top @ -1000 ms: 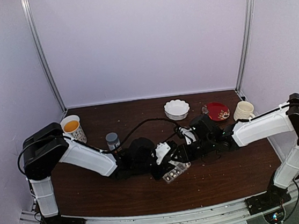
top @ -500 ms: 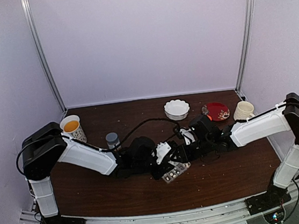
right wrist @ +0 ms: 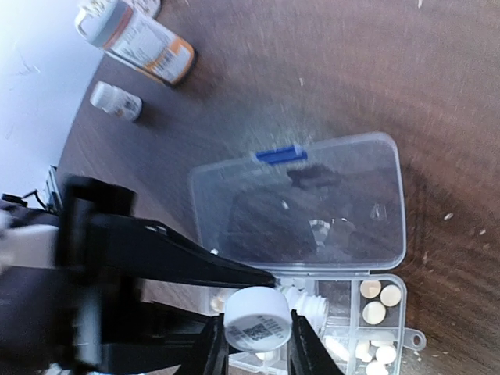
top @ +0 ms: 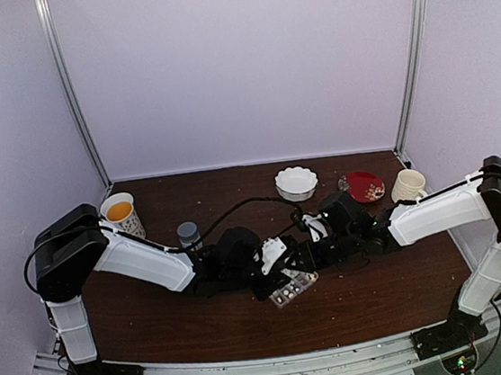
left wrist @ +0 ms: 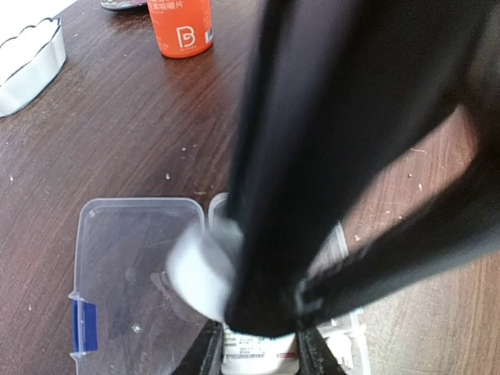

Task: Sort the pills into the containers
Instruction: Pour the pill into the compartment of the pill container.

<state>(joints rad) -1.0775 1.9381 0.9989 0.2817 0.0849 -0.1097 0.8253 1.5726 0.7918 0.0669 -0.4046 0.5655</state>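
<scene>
Dark surface (top: 381, 304), mid-frame: barely anything has moved this second, only the organizer box (top: 291, 290) nudging left. Your left hand (left wrist: 258, 350) clamps the white bottle (left wrist: 251, 358), your right hand (right wrist: 256, 342) pinches its cap (right wrist: 254, 324), off the neck; pills (right wrist: 375, 312) lie in lower-right compartments. Pouring looks next.

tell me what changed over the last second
Almost nothing. The organizer box looks nudged slightly left and nearer. Nothing visibly taken or released: left claw holds the white bottle, right claw the white cap. The bowl and red plate stayed put.
</scene>
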